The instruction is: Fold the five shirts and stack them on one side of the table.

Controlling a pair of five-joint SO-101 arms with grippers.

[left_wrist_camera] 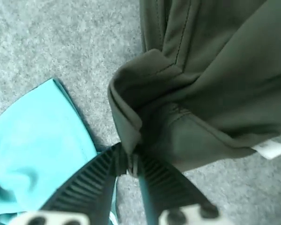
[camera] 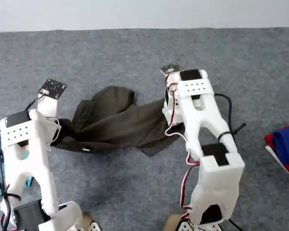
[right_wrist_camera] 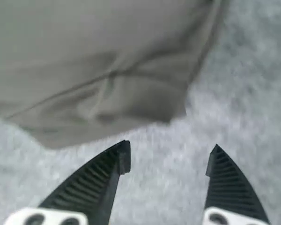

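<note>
The left gripper [left_wrist_camera: 130, 165] is pressed together on a pinch of the dark olive shirt [left_wrist_camera: 210, 79], with a hem fold caught between its ribbed jaws right at the tips. From that pinch the cloth bunches into soft pleats and spreads away over the grey bench [left_wrist_camera: 47, 42]. A small white label [left_wrist_camera: 270, 150] pokes out at one edge. Just beside the same gripper lies a teal shirt [left_wrist_camera: 33, 150], crumpled and apart from the dark one.

The right gripper [right_wrist_camera: 171, 159] is spread wide and holds nothing. It hangs over bare bench, with the other end of the dark shirt just beyond its tips and not touching them.

From the high view, the shirt lies rumpled between the two arms. Farther off, at the bench's right edge, sits a blue-and-red cloth [camera: 285, 142], well apart.

The shirt looks thin, light and limp. It will sag and crease wherever it is not held, and one pinch will only drag it into a rope. A grip on a seamed edge or corner, where the cloth is doubled, should hold best. The near hem in front of the open gripper seems the place to take it. With both ends held, it could be pulled flat before folding.
</note>
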